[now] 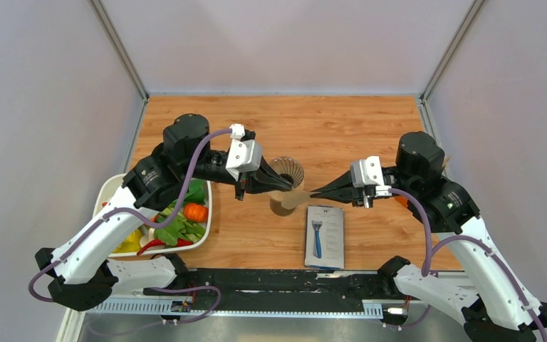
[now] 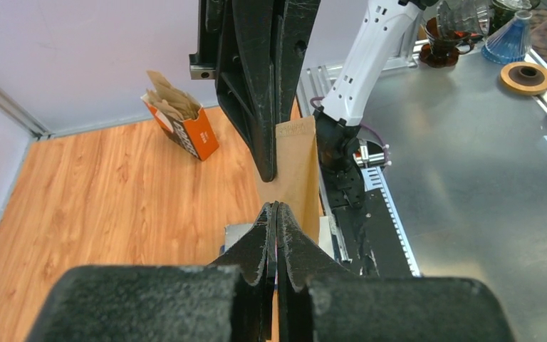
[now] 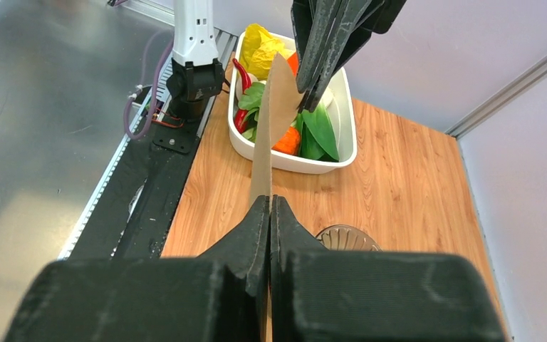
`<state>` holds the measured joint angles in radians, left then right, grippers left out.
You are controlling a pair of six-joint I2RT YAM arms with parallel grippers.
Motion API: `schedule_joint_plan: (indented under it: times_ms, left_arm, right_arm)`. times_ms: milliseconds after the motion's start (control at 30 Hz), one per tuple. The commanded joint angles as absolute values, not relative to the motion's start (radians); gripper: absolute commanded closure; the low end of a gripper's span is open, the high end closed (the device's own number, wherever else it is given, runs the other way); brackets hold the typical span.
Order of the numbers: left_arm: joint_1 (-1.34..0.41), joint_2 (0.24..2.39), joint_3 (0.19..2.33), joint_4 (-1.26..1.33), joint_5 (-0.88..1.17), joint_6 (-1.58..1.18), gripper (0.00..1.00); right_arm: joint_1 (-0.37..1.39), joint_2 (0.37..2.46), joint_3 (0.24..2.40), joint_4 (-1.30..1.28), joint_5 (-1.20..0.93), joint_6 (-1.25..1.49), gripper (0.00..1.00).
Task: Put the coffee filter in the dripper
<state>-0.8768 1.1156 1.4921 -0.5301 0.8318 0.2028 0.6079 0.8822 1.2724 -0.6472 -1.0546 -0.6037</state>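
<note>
The coffee filter [image 1: 297,199] is a flat tan paper held edge-on between both grippers, just in front of the dripper [image 1: 287,171]. The dripper is a ribbed translucent brown cone standing at the table's middle. My left gripper [image 1: 285,187] is shut on the filter's left side. My right gripper [image 1: 315,192] is shut on its right side. In the left wrist view my jaws [image 2: 275,208] pinch the filter [image 2: 299,167], with the right gripper's fingers [image 2: 263,135] on its far edge. In the right wrist view my jaws [image 3: 269,201] grip the filter [image 3: 274,107]; the dripper's rim [image 3: 347,237] shows just right.
A white tray [image 1: 105,191] with vegetables sits at the left and also shows in the right wrist view [image 3: 345,146]. A blue razor pack [image 1: 325,236] lies near the front edge. An orange box of filters [image 2: 189,128] stands at the right, behind the right arm.
</note>
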Motion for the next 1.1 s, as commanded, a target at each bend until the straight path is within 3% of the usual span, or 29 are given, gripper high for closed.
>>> schedule_joint_plan:
  times_ms: [0,567,833,1067]
  left_arm:
    - [-0.883,1.129,1.485,-0.496,0.832,0.190,1.00]
    - [-0.884,1.089,1.457,-0.510,0.754,0.188,1.00]
    - [-0.884,1.078,1.449,-0.525,0.770,0.184,0.87]
    - [-0.885,1.075,1.443,-0.520,0.754,0.172,0.81]
  right_arm:
    - [0.620,0.889,1.277,-0.597,-1.091,-0.597,1.00]
    - [0.629,0.879,1.259,-0.593,-1.000,-0.585,1.00]
    - [0.629,0.899,1.273,-0.588,-0.981,-0.570,1.00]
    - [0.629,0.906,1.278,-0.576,-0.975,-0.551,1.00]
